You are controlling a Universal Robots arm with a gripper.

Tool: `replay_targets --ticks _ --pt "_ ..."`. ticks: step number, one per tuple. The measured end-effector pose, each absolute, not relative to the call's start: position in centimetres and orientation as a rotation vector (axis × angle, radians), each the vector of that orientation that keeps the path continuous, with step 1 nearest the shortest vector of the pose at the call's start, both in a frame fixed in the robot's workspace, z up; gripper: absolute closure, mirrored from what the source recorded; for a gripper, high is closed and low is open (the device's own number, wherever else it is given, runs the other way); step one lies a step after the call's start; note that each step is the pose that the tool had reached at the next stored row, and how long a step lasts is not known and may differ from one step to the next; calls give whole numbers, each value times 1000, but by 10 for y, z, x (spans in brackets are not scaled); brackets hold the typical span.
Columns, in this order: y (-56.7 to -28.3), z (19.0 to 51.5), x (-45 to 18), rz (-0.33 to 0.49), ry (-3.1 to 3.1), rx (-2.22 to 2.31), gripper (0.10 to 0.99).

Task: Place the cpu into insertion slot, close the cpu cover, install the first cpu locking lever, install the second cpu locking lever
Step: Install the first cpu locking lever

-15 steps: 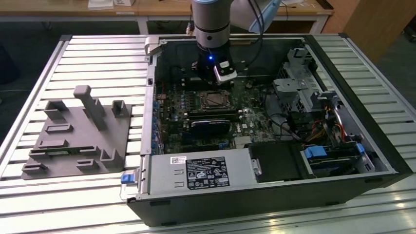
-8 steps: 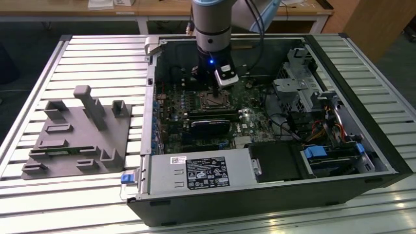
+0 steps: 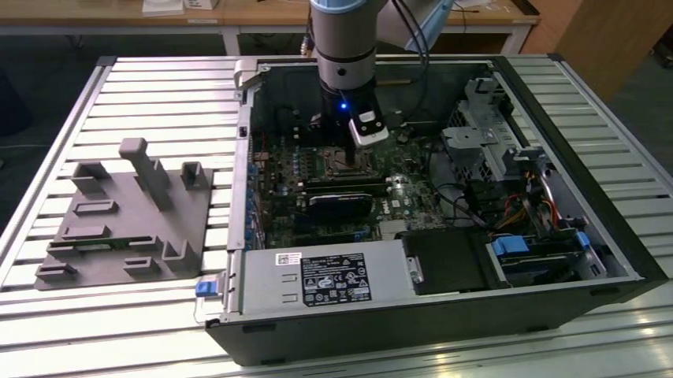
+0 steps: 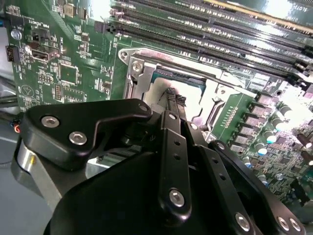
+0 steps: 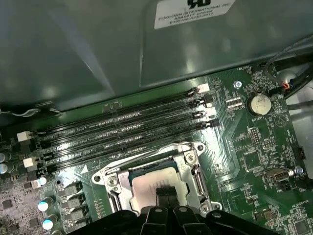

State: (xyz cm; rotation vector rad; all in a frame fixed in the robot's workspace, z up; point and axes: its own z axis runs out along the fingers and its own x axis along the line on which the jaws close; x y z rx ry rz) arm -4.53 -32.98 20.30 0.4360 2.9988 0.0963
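One black pincer (image 5: 167, 192), clenched, at flat dull-silver square cpu (image 5: 145, 184).

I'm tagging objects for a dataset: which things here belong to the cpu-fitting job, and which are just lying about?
Job: cpu, insertion slot, cpu cover, gripper poised over them.
Lying about: memory slots, coin battery, grey labelled box, grey moulded tray outside the case.
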Motion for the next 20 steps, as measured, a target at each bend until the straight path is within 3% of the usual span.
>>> replay_targets --ticks 20 --pt "-330 228 -45 98 3002 411 980"
